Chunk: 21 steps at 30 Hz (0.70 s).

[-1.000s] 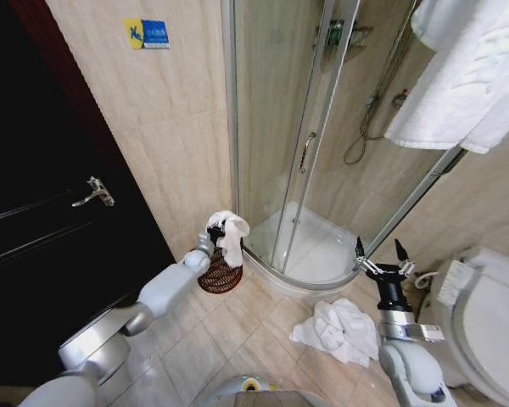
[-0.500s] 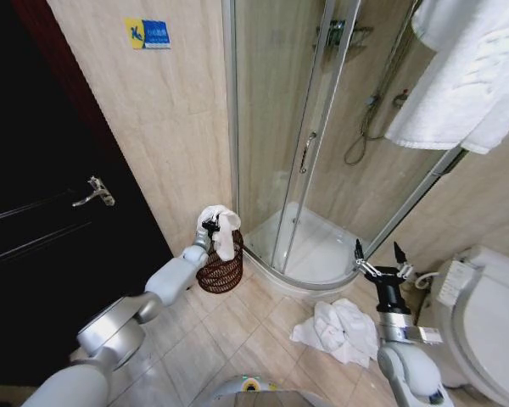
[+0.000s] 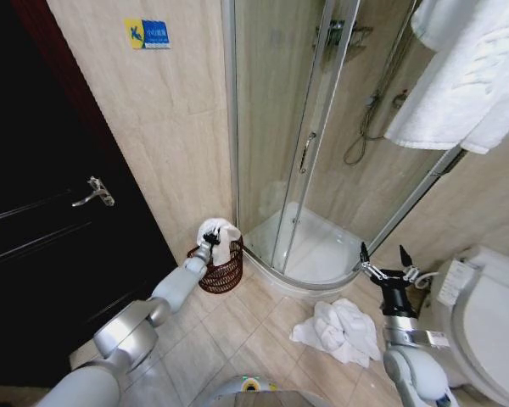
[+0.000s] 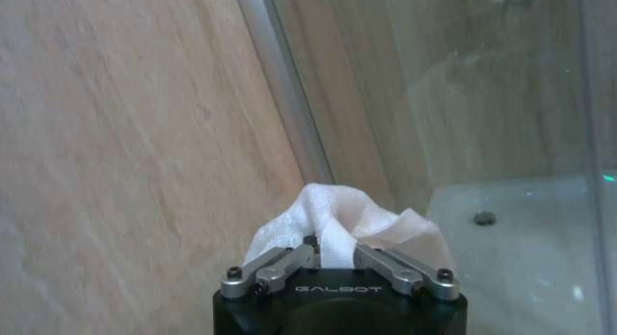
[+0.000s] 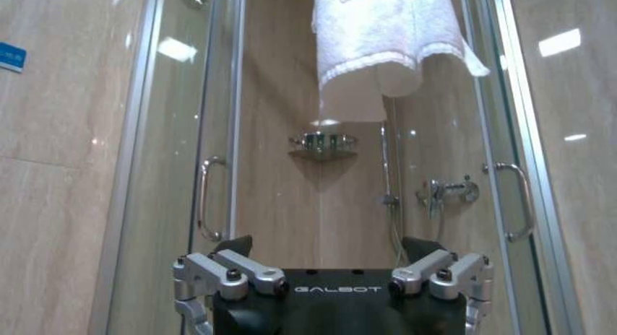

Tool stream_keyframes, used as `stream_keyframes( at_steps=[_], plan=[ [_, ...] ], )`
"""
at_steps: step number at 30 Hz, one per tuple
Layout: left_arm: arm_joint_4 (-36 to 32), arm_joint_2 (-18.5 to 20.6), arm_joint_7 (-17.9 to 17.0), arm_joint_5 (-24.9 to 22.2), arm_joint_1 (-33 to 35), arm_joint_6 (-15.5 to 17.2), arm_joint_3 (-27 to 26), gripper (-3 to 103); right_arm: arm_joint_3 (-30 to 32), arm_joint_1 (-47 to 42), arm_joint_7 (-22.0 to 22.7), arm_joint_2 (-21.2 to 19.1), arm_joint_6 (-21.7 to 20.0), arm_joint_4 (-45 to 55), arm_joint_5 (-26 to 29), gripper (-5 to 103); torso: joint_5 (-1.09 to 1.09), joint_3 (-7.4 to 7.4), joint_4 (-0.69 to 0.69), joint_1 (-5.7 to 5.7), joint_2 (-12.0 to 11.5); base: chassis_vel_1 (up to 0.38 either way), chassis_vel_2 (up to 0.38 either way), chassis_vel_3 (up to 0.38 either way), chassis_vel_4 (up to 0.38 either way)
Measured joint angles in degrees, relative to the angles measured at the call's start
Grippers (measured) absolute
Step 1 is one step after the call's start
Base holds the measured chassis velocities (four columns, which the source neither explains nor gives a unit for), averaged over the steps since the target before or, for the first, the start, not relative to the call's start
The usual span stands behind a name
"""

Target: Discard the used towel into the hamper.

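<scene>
The left arm reaches out from the lower left of the head view toward the corner where the tiled wall meets the shower enclosure (image 3: 322, 170). Its left gripper (image 3: 208, 243) sits directly above the hamper (image 3: 221, 273), a dark reddish-brown wire basket standing on the tiled floor just beside the curved base of the shower. The fingers (image 4: 279, 261) are clenched on a white towel (image 3: 221, 237); in the left wrist view the cloth (image 4: 339, 221) bunches up from between the two metal fingers, pinched at its middle. In the head view the towel hangs at the hamper's mouth, its lower part dipping to the rim; whether it touches the wire cannot be told.

The right arm rises at the lower right of the head view, well apart from the hamper. Its right gripper (image 3: 389, 262) points upward with the fingers spread wide and nothing between them; the right wrist view shows the right gripper (image 5: 333, 277) the same way, its two fingers set far apart and facing the glass shower doors.

A second white towel (image 3: 338, 329) lies crumpled on the floor tiles near the right arm, between the shower base and the toilet (image 3: 483, 314). Another white towel (image 3: 471, 72) hangs high at the upper right. A dark door (image 3: 42, 237) with a metal handle (image 3: 93, 192) stands to the left of the tiled wall.
</scene>
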Motion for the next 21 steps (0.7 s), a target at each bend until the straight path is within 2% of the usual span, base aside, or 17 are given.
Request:
stream_keyframes(
  at_steps=[3, 12, 14, 17, 21],
  plan=[
    [1.76, -1.11, 0.5, 2.45, 1.18, -0.74, -1.89, 5, 0.67, -0.39, -0.26, -0.88, 0.51, -0.65, 0.81, 100, -0.01, 0.0, -0.02, 0.0, 0.0, 0.0, 0.0, 0.0, 0.0],
    [2.6, -2.05, 0.69, 5.55, 3.64, -1.67, -1.37, 5, 0.44, 0.46, -0.37, -0.83, 0.26, -0.58, 0.95, 100, -0.02, 0.0, 0.01, 0.0, 0.0, 0.0, 0.0, 0.0, 0.0],
    [4.63, -3.35, 0.55, 8.78, 2.98, -2.75, -3.97, 5, 0.37, 0.03, -0.85, -0.57, 0.34, -0.5, 1.06, 100, -0.02, 0.0, 0.0, 0.0, 0.0, 0.0, 0.0, 0.0, 0.0],
    [4.69, -3.68, -0.03, 9.65, 2.35, -2.37, -4.76, 2, 0.45, -0.57, -1.04, -0.4, 0.48, -0.33, 1.28, 100, -0.01, 0.0, -0.04, 0.0, 0.0, 0.0, 0.0, 0.0, 0.0],
    [4.6, -3.77, -1.6, 9.96, 1.49, -1.16, -4.9, 16, 0.59, -0.91, -1.06, -0.09, 0.68, -0.06, 1.31, 100, -0.01, 0.0, -0.01, 0.0, 0.0, 0.0, 0.0, 0.0, 0.0]
  ],
)
